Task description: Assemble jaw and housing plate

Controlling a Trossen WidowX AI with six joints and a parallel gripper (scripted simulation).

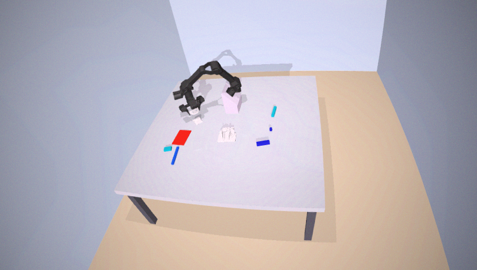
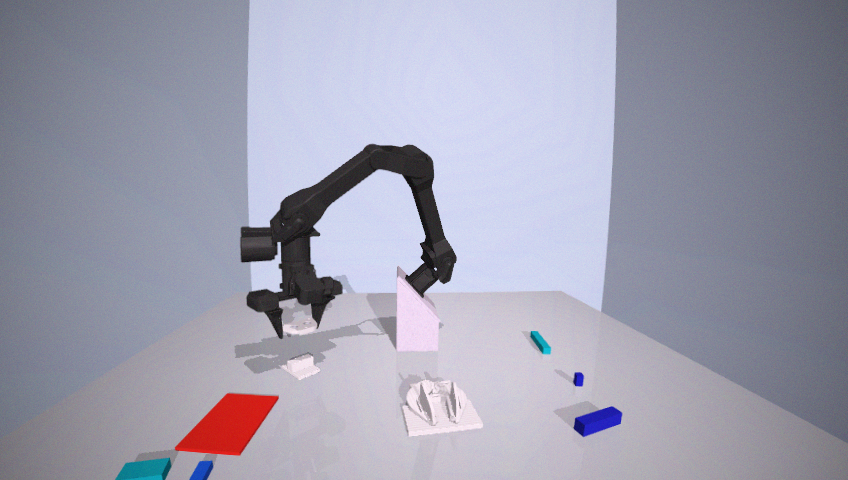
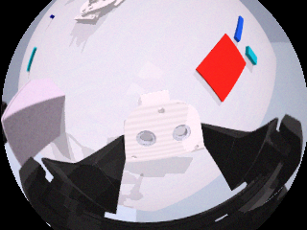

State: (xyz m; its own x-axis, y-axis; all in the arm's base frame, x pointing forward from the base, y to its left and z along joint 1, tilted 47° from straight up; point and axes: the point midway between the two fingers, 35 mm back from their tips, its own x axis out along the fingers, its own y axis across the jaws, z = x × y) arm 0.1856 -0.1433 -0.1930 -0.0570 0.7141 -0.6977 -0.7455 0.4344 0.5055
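The white housing plate [image 1: 194,111] [image 2: 299,325] [image 3: 163,122], with two round holes, is between the fingers of my gripper [image 1: 194,112] [image 2: 299,332] [image 3: 161,133]. The gripper is shut on its opposite edges. The plate hangs above a small white stand [image 1: 197,121] [image 2: 302,366], with a gap between them. The white gripper base [image 1: 221,139] [image 2: 423,429] stands at the middle of the table, away from the plate. Two pointed white jaws [image 2: 440,404] stand on it side by side. Whether their teeth mesh and how they sit on their pins cannot be told.
A pink slanted block [image 1: 231,103] [image 2: 416,327] [image 3: 35,115] stands right of my gripper in the top and exterior views. A red sheet [image 1: 181,137] [image 2: 229,423] [image 3: 222,68] lies front left, near teal and blue bars. A dark blue block [image 1: 262,142] [image 2: 598,421] lies right of the base.
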